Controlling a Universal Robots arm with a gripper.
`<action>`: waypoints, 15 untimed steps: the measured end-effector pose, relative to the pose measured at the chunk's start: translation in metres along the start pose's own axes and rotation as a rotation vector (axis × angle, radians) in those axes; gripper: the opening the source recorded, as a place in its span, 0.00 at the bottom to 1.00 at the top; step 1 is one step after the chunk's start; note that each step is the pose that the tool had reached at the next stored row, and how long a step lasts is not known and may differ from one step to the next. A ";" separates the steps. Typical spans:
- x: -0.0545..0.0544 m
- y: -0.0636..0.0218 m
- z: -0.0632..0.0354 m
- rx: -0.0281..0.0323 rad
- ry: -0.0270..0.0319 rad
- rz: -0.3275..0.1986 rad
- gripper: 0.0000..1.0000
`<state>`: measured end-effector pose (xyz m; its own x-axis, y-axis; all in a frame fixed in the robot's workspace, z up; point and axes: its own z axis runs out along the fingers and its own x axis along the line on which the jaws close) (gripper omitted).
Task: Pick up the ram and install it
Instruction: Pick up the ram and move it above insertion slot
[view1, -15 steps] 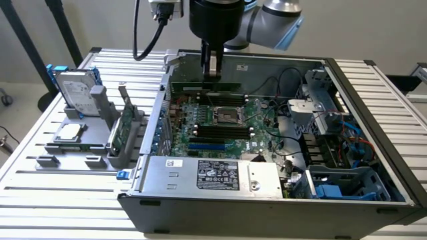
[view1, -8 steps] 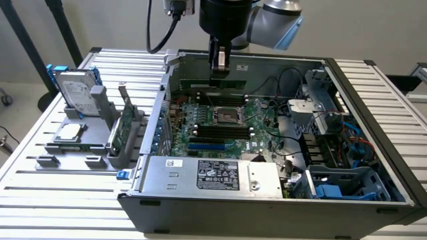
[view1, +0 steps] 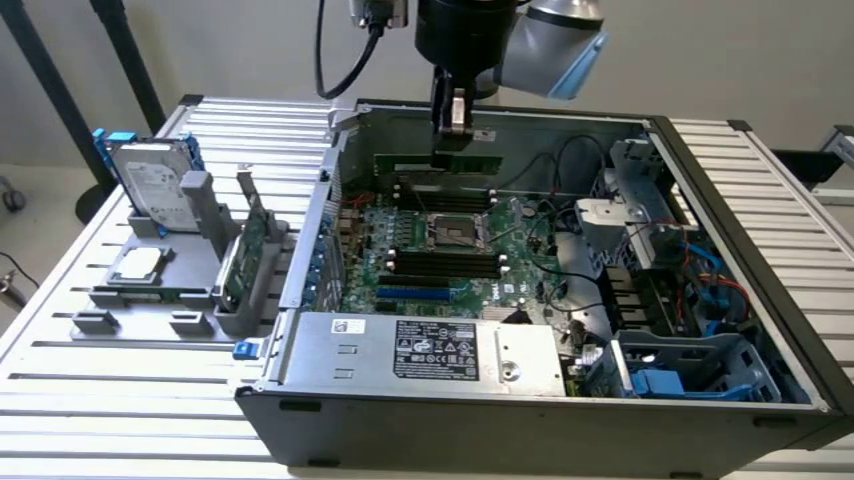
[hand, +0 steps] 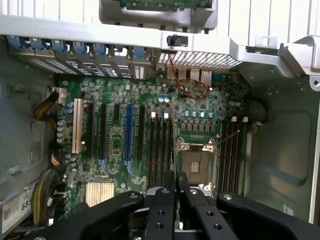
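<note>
The gripper (view1: 451, 138) hangs over the open computer case (view1: 747, 180) with its fingers closed on the ram (view1: 474, 161), a thin green stick held level, long edge down, just above the far side of the motherboard (view1: 400, 225) and near the black memory slots (view1: 441, 262). In the wrist view the two fingers (hand: 162, 200) meet almost flat together. The fine dark line between them is probably the ram seen edge-on, though that is hard to make out. Judged as an object, the stick is light and stiff, so weight is no worry. The risk is fragility, since a board this narrow can twist or crack if it is tilted in a slot. The sensible hold is across its flat faces near mid-length along the upper edge (clear of the contact edge underneath), which keeps both ends level, and that looks like the grip here.
</note>
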<state>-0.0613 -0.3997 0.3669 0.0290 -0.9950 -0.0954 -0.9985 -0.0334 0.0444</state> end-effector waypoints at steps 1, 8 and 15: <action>-0.002 -0.0012 0.0012 0.0000 0.0014 0.001 0.13; -0.006 -0.0050 0.0093 0.0022 0.0082 0.022 0.13; -0.006 -0.0084 0.0133 0.0042 0.0538 0.040 0.13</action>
<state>-0.0538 -0.3924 0.3539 -0.0089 -0.9992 -0.0400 -0.9991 0.0072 0.0430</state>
